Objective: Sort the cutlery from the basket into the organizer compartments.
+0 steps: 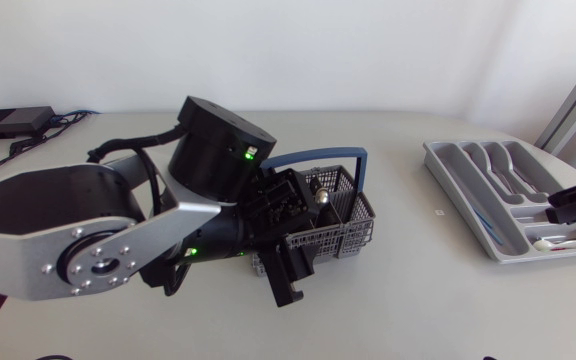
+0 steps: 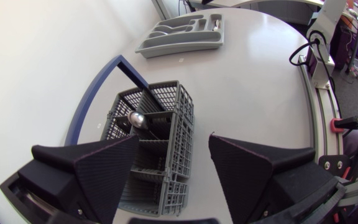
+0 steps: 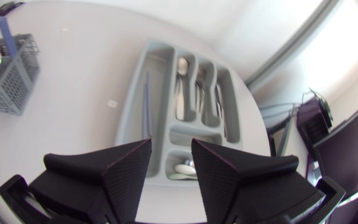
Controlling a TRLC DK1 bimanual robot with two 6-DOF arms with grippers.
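Head view, left fingers [image 2: 107,168] spread empty over basket [image 1: 353,228], right fingers [image 3: 128,167] same over organizer [image 1: 450,186]

The basket [image 2: 173,112] is grey in a fine grid pattern, with a blue handle [image 2: 97,90]; the organizer [image 3: 132,106] is light grey, holding silver cutlery [image 3: 182,87] and a white spoon [image 3: 182,168]; the left gripper [image 2: 173,140] and right gripper [image 3: 171,146] are matte black; the table [image 2: 247,81] is off-white.

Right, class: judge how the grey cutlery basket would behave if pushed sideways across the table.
The basket looks like thin openwork plastic, so it is probably light and apt to slide. Its tall blue handle and the spoon inside may let it tip.
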